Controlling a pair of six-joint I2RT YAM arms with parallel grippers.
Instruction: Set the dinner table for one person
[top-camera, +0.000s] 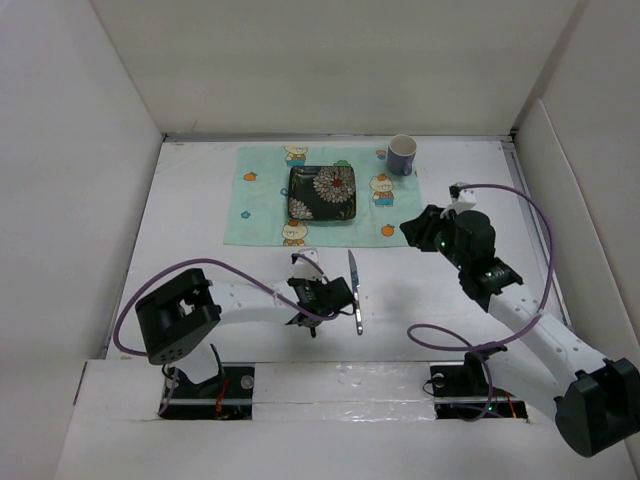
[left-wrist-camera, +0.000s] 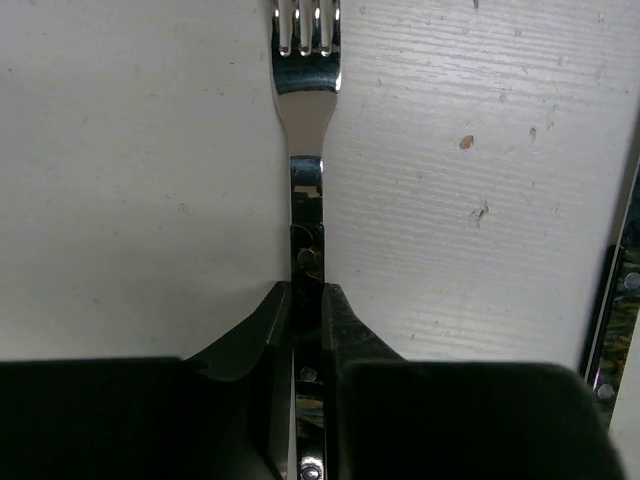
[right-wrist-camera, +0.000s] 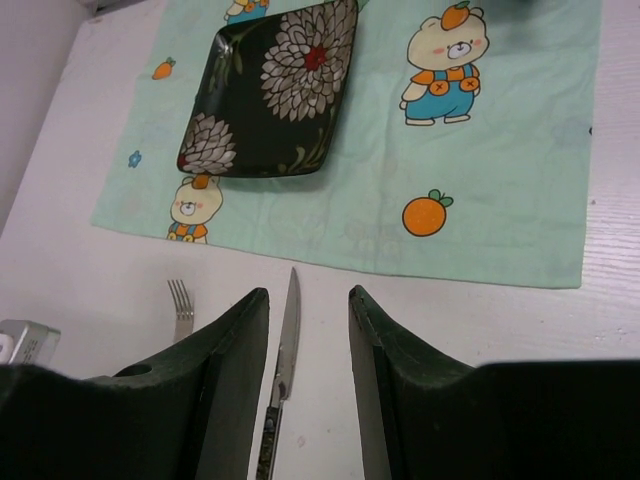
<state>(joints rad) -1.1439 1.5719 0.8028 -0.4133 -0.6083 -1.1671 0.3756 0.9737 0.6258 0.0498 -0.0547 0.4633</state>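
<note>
Steel fork (left-wrist-camera: 305, 110) sits pinched by its handle in your left fingers (left-wrist-camera: 345, 330), closed narrow on it. The grip is thin and edge-on, so a quick swing could let it twist or slip; the knife (top-camera: 354, 290) lies just beside and could get knocked askew. Your right fingers (right-wrist-camera: 235, 380) hang partly apart, holding nothing, aimed toward that knife, so both arms may crowd each other. The counter (top-camera: 200, 250) is plain white, faintly grained and speckled, walled in white, spread beneath everything ahead of the arm bases

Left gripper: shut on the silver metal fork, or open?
Shut: the left gripper clamps the silver metal fork by its handle, fingers touching both sides.
</note>
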